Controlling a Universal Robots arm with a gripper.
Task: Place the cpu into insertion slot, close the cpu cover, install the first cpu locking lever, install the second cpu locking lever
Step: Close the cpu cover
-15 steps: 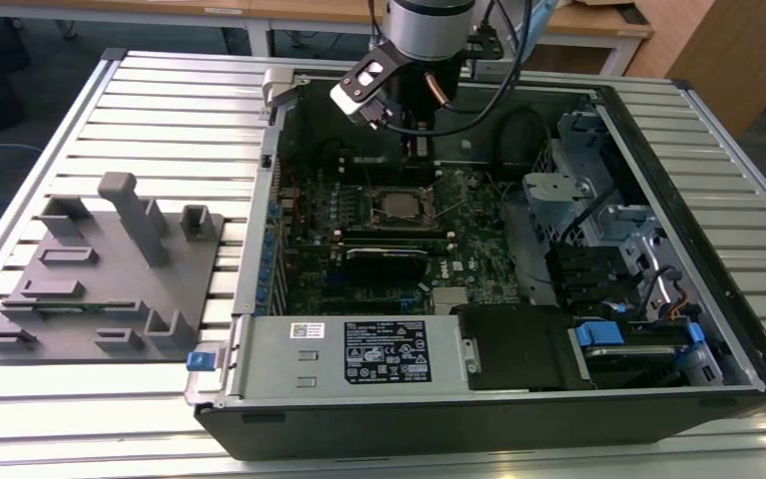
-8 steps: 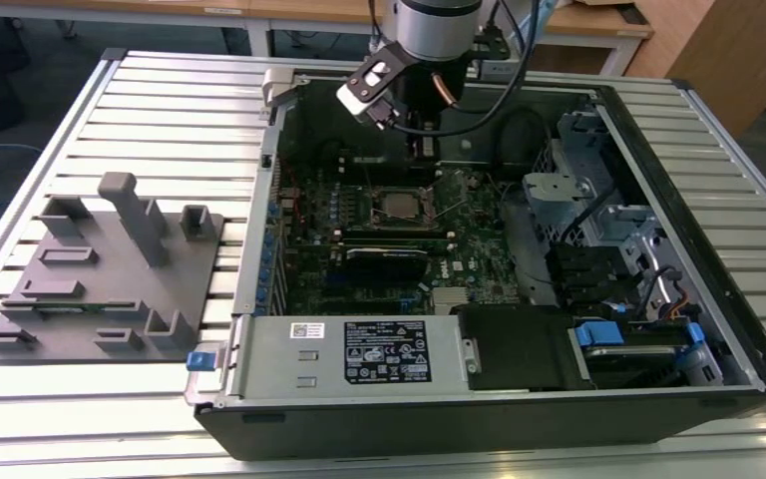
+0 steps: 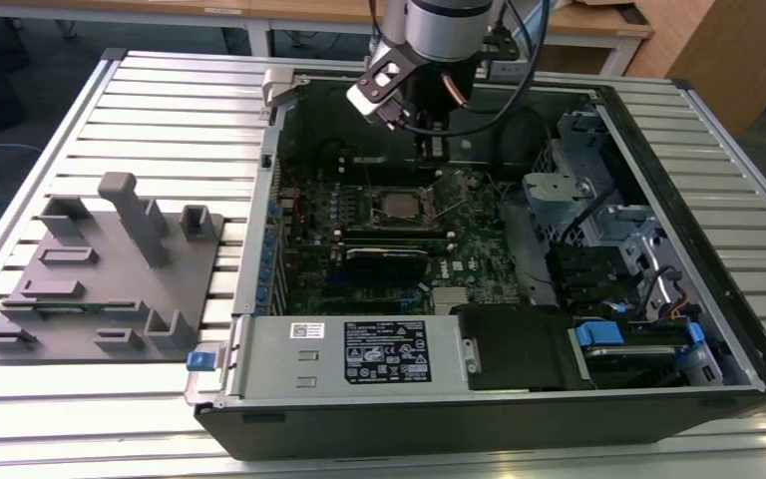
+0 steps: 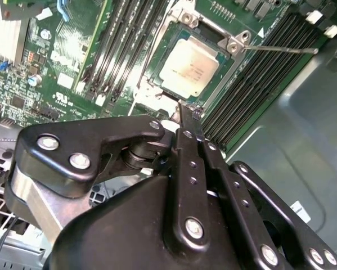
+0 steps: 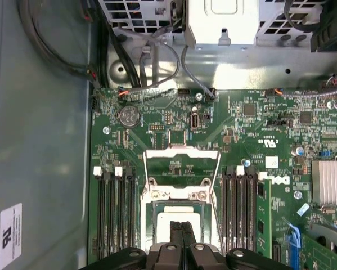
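1. At the exterior view's left, a grey fixture block (image 3: 104, 269) with upright posts lies on the slatted table (image 3: 157, 110), just beside the open computer case (image 3: 490, 429).
2. Along the case's near edge sits the grey power supply box (image 3: 356, 354), with a blue tab (image 3: 199, 360) at its corner towards the fixture block.
3. Moving right, the green motherboard (image 3: 483, 230) lies on the case floor. The insertion slot (image 3: 403, 207) is on it, set between banks of long black memory slots (image 5: 115, 214).
4. The cpu (image 4: 189, 67) lies flat in the insertion slot with its pale metal top up. It appears in both wrist views (image 5: 182, 215).
5. The cpu cover (image 5: 182, 169) is swung open on its hinge at the slot's edge, so its windowed frame is clear of the chip.
6. A thin locking lever (image 4: 281, 49) runs out from one corner of the slot and over the memory slots.
7. The gripper (image 3: 431, 150) hangs from the arm above the board, with its tips by the slot's edge close to the cpu. Its two fingers (image 5: 175, 239) are pressed together with nothing between them. Whether they touch the slot cannot be told.
8. At the exterior view's right, a metal drive cage (image 3: 563, 190) stands inside the case.
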